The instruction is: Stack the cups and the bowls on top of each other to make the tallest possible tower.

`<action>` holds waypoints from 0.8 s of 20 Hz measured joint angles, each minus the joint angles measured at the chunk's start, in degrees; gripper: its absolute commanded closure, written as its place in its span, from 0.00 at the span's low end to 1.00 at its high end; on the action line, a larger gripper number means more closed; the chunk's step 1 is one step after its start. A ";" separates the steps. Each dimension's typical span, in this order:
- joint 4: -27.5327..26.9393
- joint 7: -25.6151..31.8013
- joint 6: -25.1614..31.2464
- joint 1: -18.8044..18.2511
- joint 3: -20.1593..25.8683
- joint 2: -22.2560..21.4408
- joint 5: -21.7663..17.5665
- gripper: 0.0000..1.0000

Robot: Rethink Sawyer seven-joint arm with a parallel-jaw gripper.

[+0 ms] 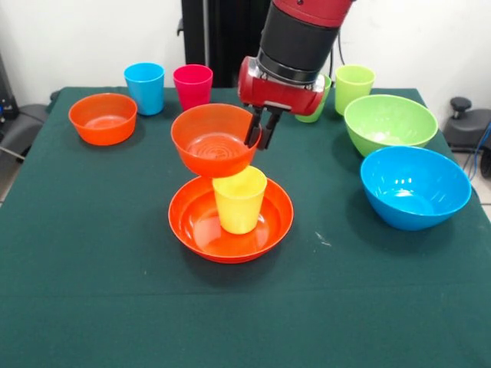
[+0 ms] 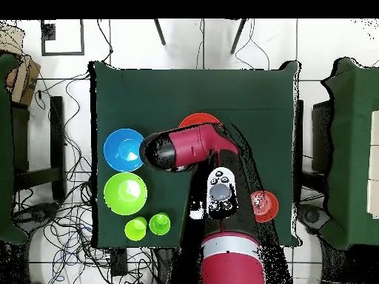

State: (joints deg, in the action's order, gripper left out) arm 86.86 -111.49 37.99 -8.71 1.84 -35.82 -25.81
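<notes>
My gripper (image 1: pixel 259 138) is shut on the right rim of a small orange bowl (image 1: pixel 211 142), one finger inside and one outside. It holds the bowl tilted, just above and a little left of an upright yellow cup (image 1: pixel 239 201). The cup stands in the wide orange bowl (image 1: pixel 230 241) at the table's middle. In the overhead view my arm (image 2: pixel 189 146) covers the gripper and the cup; only the wide orange bowl's far rim (image 2: pixel 198 118) shows.
A second small orange bowl (image 1: pixel 103 118), a blue cup (image 1: pixel 145 87) and a pink cup (image 1: pixel 192 86) stand at the far left. Two green cups (image 1: pixel 354 87) (image 1: pixel 318 107), a lime bowl (image 1: pixel 390 123) and a blue bowl (image 1: pixel 415 186) are at the right.
</notes>
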 measured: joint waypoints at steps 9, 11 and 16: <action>-0.22 0.00 0.00 1.52 -1.93 1.55 1.28 1.00; -0.36 0.00 0.00 1.84 -2.19 1.80 1.69 1.00; -0.70 0.00 0.00 2.65 -2.75 2.34 2.53 1.00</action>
State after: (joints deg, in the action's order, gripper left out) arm 86.16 -111.49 37.99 -6.06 -0.91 -33.48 -23.28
